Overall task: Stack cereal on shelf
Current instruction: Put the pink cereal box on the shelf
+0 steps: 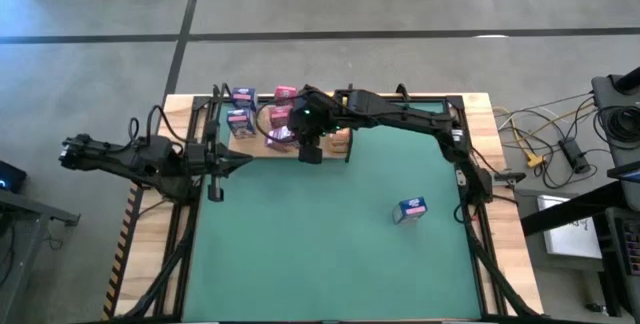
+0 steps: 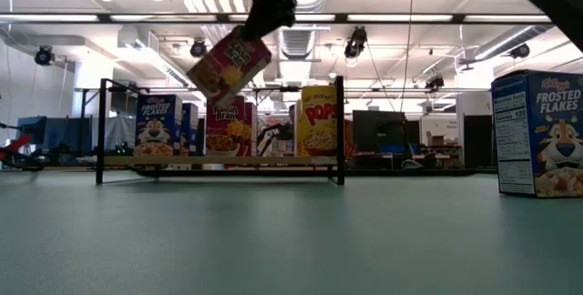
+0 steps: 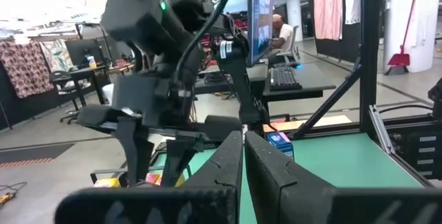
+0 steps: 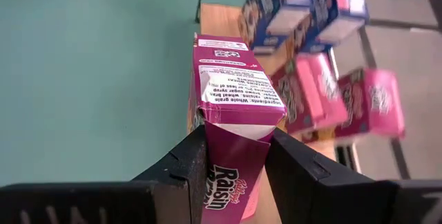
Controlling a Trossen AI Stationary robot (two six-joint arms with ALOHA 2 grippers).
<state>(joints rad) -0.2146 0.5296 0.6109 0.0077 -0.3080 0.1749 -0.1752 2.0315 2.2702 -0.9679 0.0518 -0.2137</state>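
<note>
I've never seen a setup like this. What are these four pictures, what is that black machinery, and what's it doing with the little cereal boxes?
You are looking at one robot with two dark arms at a table with a green mat, seen by four cameras at the same moment. One camera looks straight down, one sits level with the tabletop, and one rides on each wrist.

The right gripper has its jaws shut on a pink Raisin Bran box; the tabletop camera shows it held tilted in the air above the shelf, a low wooden board in a black frame at the far edge of the table. Blue, pink and yellow boxes already stand there. One blue Frosted Flakes box waits alone on the mat.

The left gripper is shut and empty, resting at the table's left side.
</note>
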